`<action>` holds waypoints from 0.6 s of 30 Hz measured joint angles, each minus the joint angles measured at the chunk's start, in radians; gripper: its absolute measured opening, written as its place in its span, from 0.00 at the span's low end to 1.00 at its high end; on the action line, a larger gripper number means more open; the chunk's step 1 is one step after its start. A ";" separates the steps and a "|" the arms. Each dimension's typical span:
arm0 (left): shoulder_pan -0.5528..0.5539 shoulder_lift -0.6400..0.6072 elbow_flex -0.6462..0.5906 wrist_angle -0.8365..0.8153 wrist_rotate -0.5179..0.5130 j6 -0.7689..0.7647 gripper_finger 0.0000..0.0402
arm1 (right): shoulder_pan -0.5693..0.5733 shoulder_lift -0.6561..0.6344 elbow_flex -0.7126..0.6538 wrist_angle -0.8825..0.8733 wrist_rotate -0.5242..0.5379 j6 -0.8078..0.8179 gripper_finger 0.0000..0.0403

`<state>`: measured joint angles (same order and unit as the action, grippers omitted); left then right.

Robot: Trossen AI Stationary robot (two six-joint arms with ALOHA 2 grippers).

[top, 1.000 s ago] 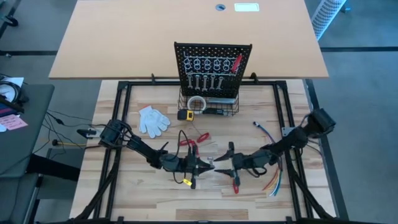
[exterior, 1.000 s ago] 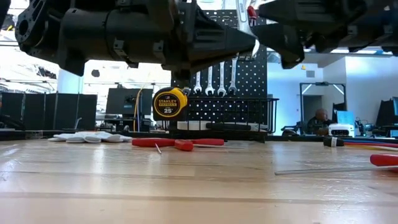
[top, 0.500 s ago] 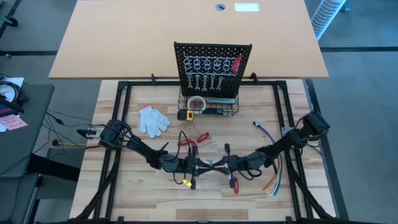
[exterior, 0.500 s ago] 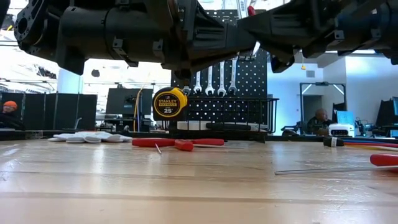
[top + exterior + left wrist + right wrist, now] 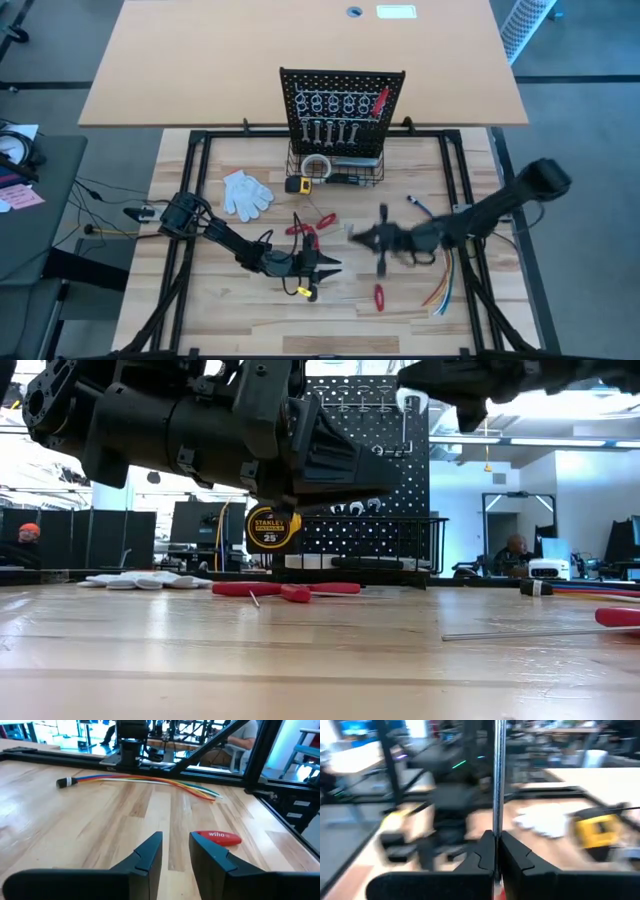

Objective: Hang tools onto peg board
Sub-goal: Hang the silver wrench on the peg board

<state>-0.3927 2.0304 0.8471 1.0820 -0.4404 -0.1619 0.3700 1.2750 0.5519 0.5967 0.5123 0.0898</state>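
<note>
The black peg board (image 5: 342, 100) stands at the table's far middle. Several silver wrenches (image 5: 328, 130) and one red-handled tool (image 5: 380, 100) hang on it. My right gripper (image 5: 352, 237) hovers over the middle of the table, shut on a slim silver tool (image 5: 497, 780). My left gripper (image 5: 330, 265) is just nearer the front edge, open, with nothing between its fingers (image 5: 152, 845). On the table lie red T-handled hex keys. My right gripper pinches the slim silver tool's shaft (image 5: 497, 822) between its two fingers. The fingers are about level and come from the table's right side, lying across the shaft. The tool stands upright above the fingers, lifted clear of the table; its lower end is hidden by the fingers.
A white glove (image 5: 246, 193) and a yellow tape measure (image 5: 298, 184) lie in front of the board's wire basket (image 5: 340, 172). A bundle of coloured wires (image 5: 440, 290) lies at the right. The black frame rails (image 5: 200, 180) border the tabletop.
My right gripper moved in to meet the left one and shut on the silver tool. It then rose and drew back toward the table's right and far edge, carrying the tool. My left gripper opened and let go, staying about where it was.
</note>
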 joint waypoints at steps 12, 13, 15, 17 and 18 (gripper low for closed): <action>0.000 0.000 0.000 -0.007 -0.011 -0.024 0.24 | -0.552 -0.154 -0.049 -0.197 -0.354 0.112 0.03; 0.000 0.000 0.000 -0.018 -0.014 -0.031 0.24 | -0.595 -0.157 -0.053 -0.197 -0.376 0.110 0.03; 0.000 0.000 -0.001 -0.041 -0.016 -0.041 0.24 | -0.670 -0.172 -0.069 -0.193 -0.425 0.106 0.03; 0.000 0.000 -0.001 -0.046 -0.018 -0.050 0.24 | -0.733 -0.190 -0.090 -0.198 -0.490 0.107 0.03; 0.000 0.000 -0.001 -0.047 -0.019 -0.055 0.24 | -0.760 -0.198 -0.099 -0.197 -0.518 0.111 0.03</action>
<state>-0.3923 2.0304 0.8463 1.0349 -0.4596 -0.2165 -0.3899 1.0774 0.4526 0.4000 -0.0053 0.2005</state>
